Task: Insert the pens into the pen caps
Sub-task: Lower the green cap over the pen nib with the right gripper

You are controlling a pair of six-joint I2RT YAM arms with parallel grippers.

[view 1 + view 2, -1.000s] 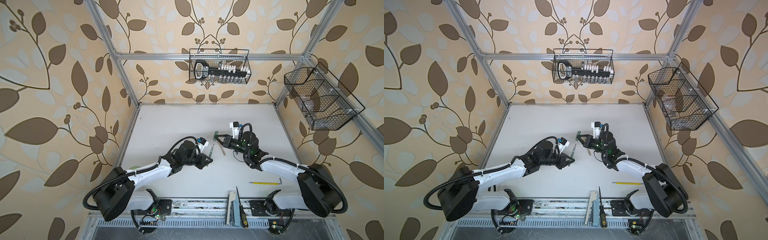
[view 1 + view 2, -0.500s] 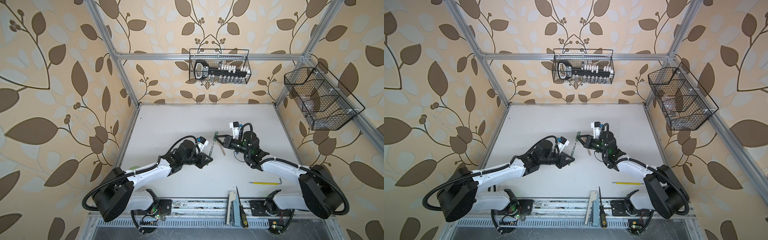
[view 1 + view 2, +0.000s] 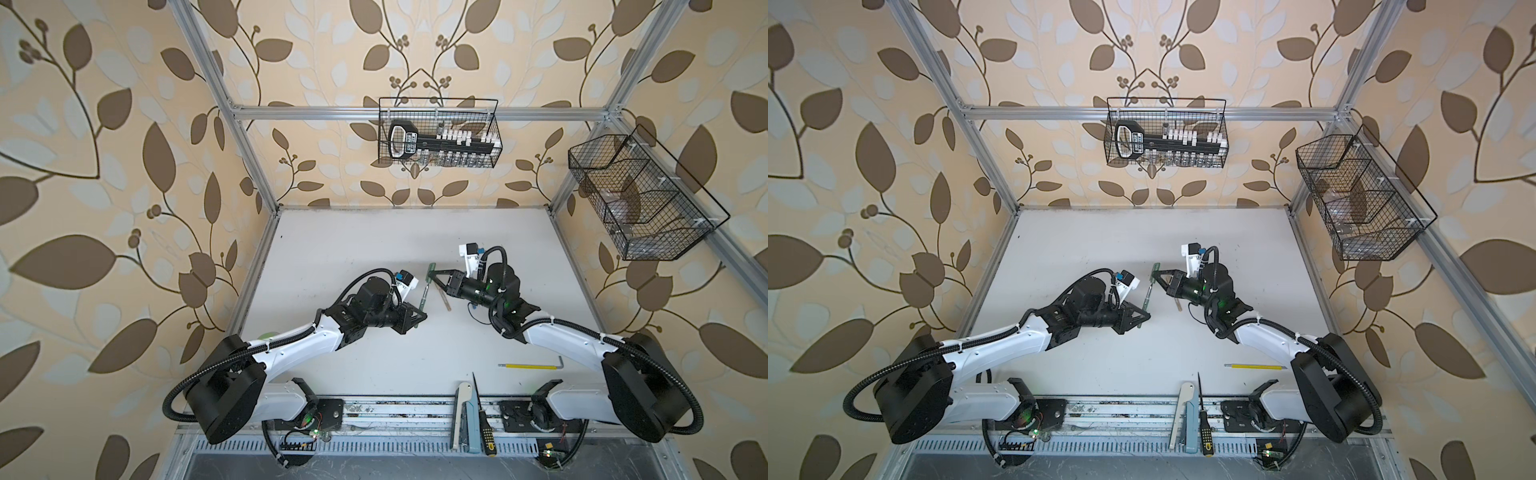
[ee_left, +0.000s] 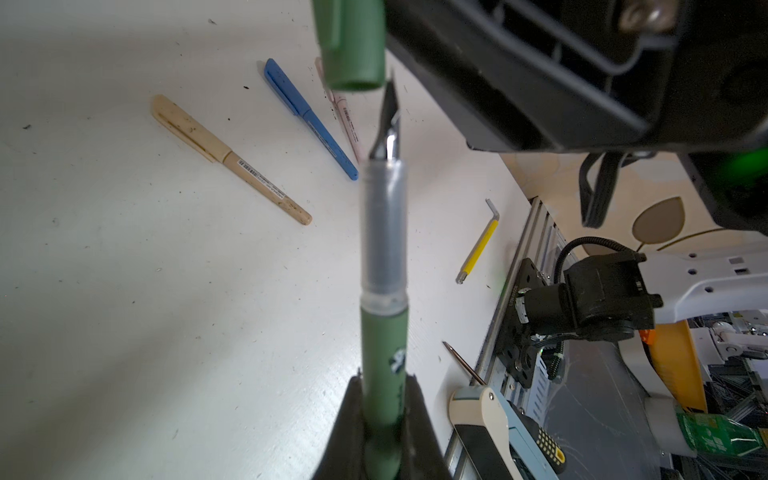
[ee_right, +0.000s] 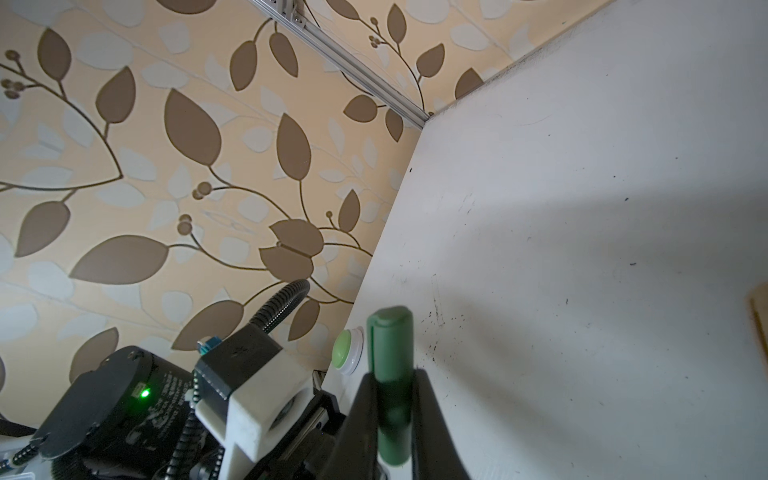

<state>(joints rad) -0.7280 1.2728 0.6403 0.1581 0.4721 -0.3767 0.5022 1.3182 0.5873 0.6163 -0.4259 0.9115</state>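
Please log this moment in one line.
left hand: holds slim dark green pen; right hand: holds short dark green cap; tip beside cap mouth

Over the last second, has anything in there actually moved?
The left pincer, gripping the dark green stick pen, edged it slightly toward the dark green plastic cap held in the right pincer; the tip now sits just beside the cap's mouth, not inside. Nothing was grabbed or released. The right pincer, its cap and the yellow bent-ended rod stayed put.

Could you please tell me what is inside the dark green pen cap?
The tip of the slim dark green pen sits just outside the open mouth of the dark green tubular plastic cap, not inside. The cap's bore is hidden.
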